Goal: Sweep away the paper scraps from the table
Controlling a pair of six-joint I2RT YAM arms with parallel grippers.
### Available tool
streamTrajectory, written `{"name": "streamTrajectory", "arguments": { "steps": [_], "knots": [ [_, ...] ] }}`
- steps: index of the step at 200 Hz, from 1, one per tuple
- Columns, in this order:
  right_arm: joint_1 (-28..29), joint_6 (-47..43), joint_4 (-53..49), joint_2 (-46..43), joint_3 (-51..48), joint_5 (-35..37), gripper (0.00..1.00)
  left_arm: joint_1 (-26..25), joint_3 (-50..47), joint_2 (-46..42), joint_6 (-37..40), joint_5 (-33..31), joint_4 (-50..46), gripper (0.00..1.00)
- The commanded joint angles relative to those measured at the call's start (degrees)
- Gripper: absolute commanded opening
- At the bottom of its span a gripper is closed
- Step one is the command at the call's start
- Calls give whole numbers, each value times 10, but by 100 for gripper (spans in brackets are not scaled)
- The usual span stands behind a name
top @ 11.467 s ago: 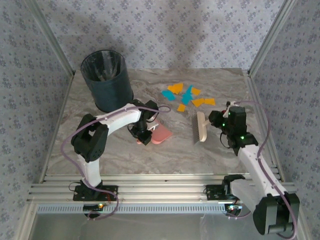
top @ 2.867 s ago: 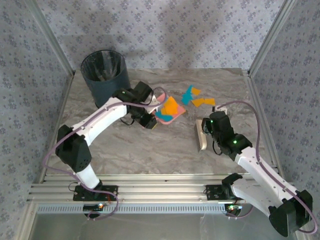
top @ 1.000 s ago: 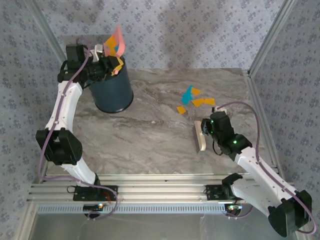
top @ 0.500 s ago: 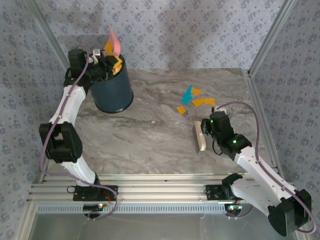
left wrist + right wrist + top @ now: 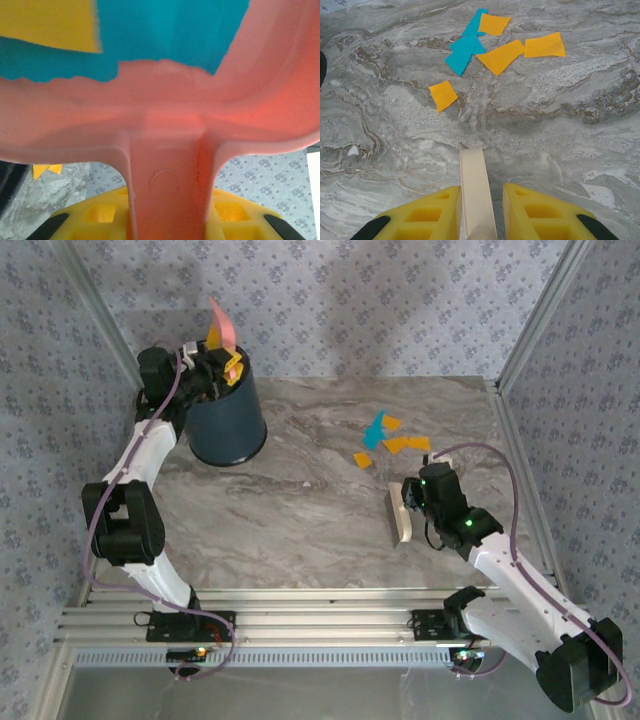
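My right tool [image 5: 418, 495], mid-right in the top view, is clamped on the brush [image 5: 402, 518]. The scraps [image 5: 385, 438] lie just above it on the bench [image 5: 280, 520], their cluster running left to right with open marble around. My left tool [image 5: 167, 222], upper left, is clamped on the dustpan [image 5: 165, 130], tipped over the bin [image 5: 228, 425], so my right arm is nearer.

A few paper scraps [image 5: 385, 440], teal and orange-yellow, lie flat in a loose cluster right of centre on my grey marble-patterned table [image 5: 300, 510]. More paper scraps [image 5: 165, 30] show across my left wrist view's top.
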Motion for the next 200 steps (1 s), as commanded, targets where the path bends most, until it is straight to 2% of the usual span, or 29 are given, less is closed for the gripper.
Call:
{"name": "streamTrajectory", "arguments": {
  "steps": [1,64,101,150,200],
  "knots": [
    [-1,8,14,-2,8,0,0,6,-9,6,-80,-13,126,0],
    [-1,10,14,0,8,0,0,1,-33,23,-189,-44,260,0],
    [0,11,15,0,9,0,0,-9,-35,34,-219,-60,297,0],
    [0,10,12,-1,7,1,0,-25,-42,59,-293,-96,394,0],
    [0,10,11,-2,7,1,0,-35,-51,68,-312,-105,433,0]
  ]
}}
